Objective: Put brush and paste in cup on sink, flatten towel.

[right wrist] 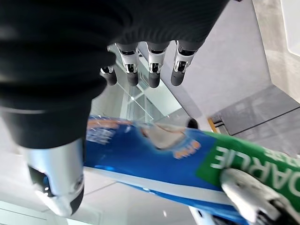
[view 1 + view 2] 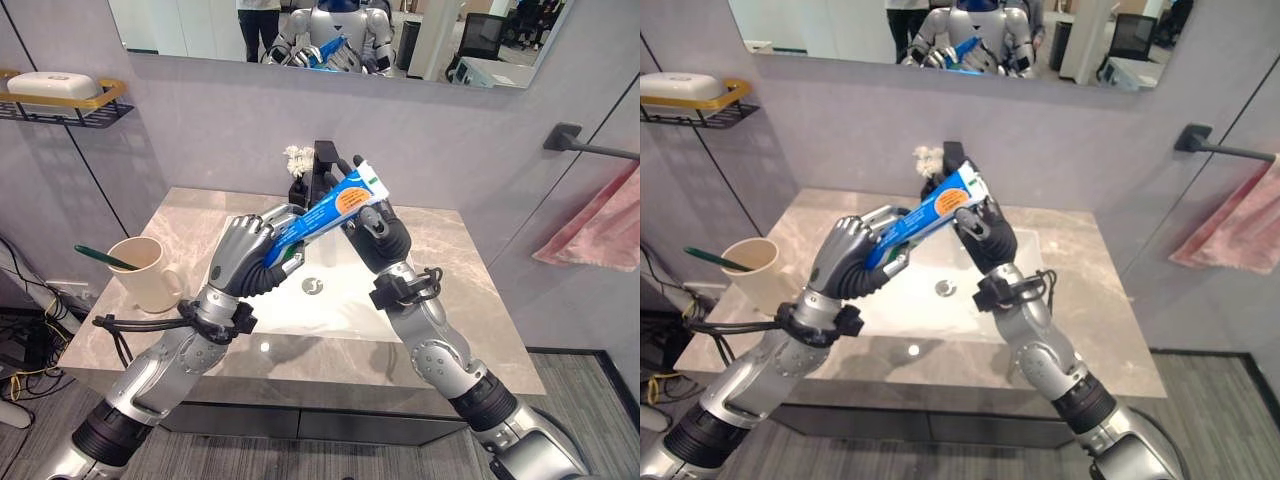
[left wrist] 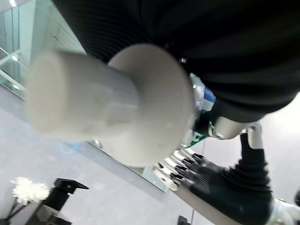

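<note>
1. The desk point(image 2: 470, 330) carries a sunken sink point(image 2: 345, 290) at its middle; a pink towel point(image 2: 600, 225) hangs off a bar on the far right wall, not flattened.
2. The cup point(image 2: 140, 275) stands on the left, brush point(image 2: 105, 258) already inside.
3. The paste point(image 2: 330, 212) is held above the sink, probably mid-handover: left hand point(image 2: 245, 255) curled round its cap end, right hand point(image 2: 375, 222) with straight fingers and thumb pressed on the tube.
</note>
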Motion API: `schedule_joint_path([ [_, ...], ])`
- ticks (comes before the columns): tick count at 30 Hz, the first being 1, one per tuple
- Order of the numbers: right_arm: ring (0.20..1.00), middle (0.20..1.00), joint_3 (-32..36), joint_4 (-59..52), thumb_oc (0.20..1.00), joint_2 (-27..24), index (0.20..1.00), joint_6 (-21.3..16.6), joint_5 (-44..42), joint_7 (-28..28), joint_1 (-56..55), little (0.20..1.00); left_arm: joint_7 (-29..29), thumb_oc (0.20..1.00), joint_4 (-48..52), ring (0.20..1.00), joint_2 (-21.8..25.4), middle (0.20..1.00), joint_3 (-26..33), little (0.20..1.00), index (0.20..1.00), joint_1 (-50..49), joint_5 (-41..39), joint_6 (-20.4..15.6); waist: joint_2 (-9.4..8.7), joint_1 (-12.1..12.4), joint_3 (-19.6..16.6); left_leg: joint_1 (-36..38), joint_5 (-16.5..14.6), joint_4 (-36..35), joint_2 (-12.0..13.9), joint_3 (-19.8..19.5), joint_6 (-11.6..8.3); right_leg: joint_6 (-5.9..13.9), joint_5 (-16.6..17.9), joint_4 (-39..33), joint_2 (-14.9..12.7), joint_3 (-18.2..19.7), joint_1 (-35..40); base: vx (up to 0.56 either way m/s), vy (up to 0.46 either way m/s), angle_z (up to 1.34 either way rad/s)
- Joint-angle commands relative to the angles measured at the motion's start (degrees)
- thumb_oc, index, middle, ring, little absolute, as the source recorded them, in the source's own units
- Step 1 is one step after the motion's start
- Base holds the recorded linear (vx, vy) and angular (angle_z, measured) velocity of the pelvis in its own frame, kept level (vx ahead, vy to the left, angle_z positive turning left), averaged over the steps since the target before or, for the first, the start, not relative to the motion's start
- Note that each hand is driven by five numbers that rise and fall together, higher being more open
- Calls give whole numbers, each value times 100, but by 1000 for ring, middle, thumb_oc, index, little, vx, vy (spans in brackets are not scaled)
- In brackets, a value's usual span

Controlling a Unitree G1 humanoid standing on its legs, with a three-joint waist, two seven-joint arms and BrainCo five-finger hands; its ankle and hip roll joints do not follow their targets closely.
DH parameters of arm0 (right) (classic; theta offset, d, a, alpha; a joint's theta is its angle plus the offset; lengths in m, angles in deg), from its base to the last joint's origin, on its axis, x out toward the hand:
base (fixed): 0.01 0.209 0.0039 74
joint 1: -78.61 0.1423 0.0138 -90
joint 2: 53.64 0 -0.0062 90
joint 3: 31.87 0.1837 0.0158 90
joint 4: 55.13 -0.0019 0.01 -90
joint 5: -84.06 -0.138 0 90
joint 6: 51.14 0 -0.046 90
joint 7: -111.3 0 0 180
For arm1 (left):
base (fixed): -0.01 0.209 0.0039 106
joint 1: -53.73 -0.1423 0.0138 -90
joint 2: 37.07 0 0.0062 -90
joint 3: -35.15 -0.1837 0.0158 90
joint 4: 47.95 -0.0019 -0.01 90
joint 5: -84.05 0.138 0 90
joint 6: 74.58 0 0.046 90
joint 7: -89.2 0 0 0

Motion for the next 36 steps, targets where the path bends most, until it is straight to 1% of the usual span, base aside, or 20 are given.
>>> schedule_joint_path([
  [1, 1000, 1000, 64, -258, 1000, -33, 1000, -3, -268, -245, 500, 1000, 25, 200, -145, 200, 132, 200, -171, 200, 200, 660, -54, -108, -151, 76, -185, -241, 64, 23, 34, -191, -109, 507, 103, 119, -495, -160, -36, 0, 0, 0],
  [4, 1000, 1000, -16, -339, 1000, -111, 1000, 34, -223, -337, 635, 1000, -24, 200, -101, 200, 131, 200, -226, 200, 200, 685, -131, -139, -163, 77, -177, -250, 70, 23, 46, -192, -112, 504, 100, 119, -492, -153, -44, 0, 0, 0],
  [9, 1000, 1000, 8, -386, 1000, -168, 1000, -22, -204, -313, 733, 1000, -60, 200, -54, 200, 130, 200, -263, 200, 200, 665, -214, -150, -164, 69, -169, -268, 73, 23, 52, -191, -114, 503, 100, 117, -481, -142, -67, 0, 0, 0],
  [13, 1000, 1000, 138, -382, 1000, -30, 1000, -133, -109, -192, 716, 1000, -77, 200, -10, 200, 95, 200, -251, 200, 200, 546, -288, -168, -158, 85, -170, -266, 64, 23, 52, -187, -113, 501, 98, 107, -469, -140, -69, 0, 0, 0],
  [17, 1000, 1000, 135, -396, 1000, 82, 1000, -149, -47, -144, 703, 1000, -86, 200, 12, 200, -8, 200, -279, 200, 200, 528, -425, -179, -147, 77, -170, -259, 63, 23, 57, -189, -110, 500, 98, 110, -469, -143, -72, 0, 0, 0],
  [18, 884, 884, 123, -411, 884, 89, 884, -147, -49, -146, 703, 884, -88, 200, 3, 200, -24, 200, -295, 200, 200, 550, -439, -179, -143, 69, -168, -258, 62, 23, 56, -190, -110, 498, 98, 111, -466, -141, -72, 0, 0, 0],
  [19, 696, 696, 119, -430, 696, 77, 696, -147, -54, -151, 703, 696, -86, 200, -6, 200, -36, 200, -315, 200, 200, 565, -450, -179, -137, 62, -166, -260, 62, 23, 58, -185, -110, 497, 96, 111, -467, -138, -71, 0, 0, 0],
  [20, 595, 595, 109, -445, 595, 69, 595, -145, -57, -156, 699, 595, -85, 200, -14, 200, -43, 200, -331, 200, 200, 575, -461, -181, -133, 62, -166, -261, 63, 23, 57, -186, -110, 495, 96, 111, -467, -138, -69, 0, 0, 0],
  [21, 526, 526, 94, -468, 526, 54, 526, -139, -59, -171, 701, 526, -96, 200, -13, 200, -44, 200, -348, 200, 200, 587, -475, -185, -127, 57, -164, -262, 63, 23, 60, -188, -110, 495, 99, 113, -469, -134, -70, 0, 0, 0],
  [22, 395, 395, 85, -490, 395, 29, 395, -134, -57, -186, 703, 395, -104, 200, -1, 200, -37, 200, -361, 200, 200, 592, -485, -190, -123, 53, -165, -263, 64, 23, 61, -188, -112, 495, 99, 113, -468, -141, -74, 0, 0, 0],
  [23, 213, 213, 88, -493, 213, 8, 213, -133, -49, -181, 701, 213, -104, 200, 8, 200, -33, 200, -368, 200, 200, 592, -490, -193, -117, 50, -166, -266, 66, 23, 61, -188, -112, 496, 98, 114, -467, -143, -74, 0, 0, 0],
  [24, 200, 200, 92, -497, 200, -1, 200, -134, -51, -182, 697, 200, -97, 200, 13, 200, -28, 200, -367, 200, 200, 600, -486, -195, -113, 50, -166, -267, 64, 23, 62, -188, -112, 497, 97, 114, -467, -144, -76, 0, 0, 0],
  [30, 200, 200, 160, -505, 200, 27, 200, -183, -44, -132, 618, 200, -73, 200, 19, 200, -53, 200, -365, 200, 200, 606, -505, -174, -86, 37, -164, -261, 63, 23, 53, -187, -103, 501, 98, 118, -469, -142, -77, 0, 0, 0],
  [33, 200, 200, 248, -509, 200, 137, 200, -268, 8, -6, 539, 200, -40, 200, 7, 200, -116, 200, -360, 200, 200, 550, -520, -149, -61, 28, -173, -264, 62, 23, 50, -187, -98, 502, 99, 119, -478, -146, -82, 0, 0, 0],
  [36, 200, 200, 373, -457, 200, 376, 200, -422, 108, 247, 525, 200, 36, 200, 7, 200, -250, 200, -367, 200, 200, 474, -578, -125, -37, 33, -195, -261, 50, 23, 41, -191, -91, 503, 100, 116, -488, -151, -68, 0, 0, 0],
])
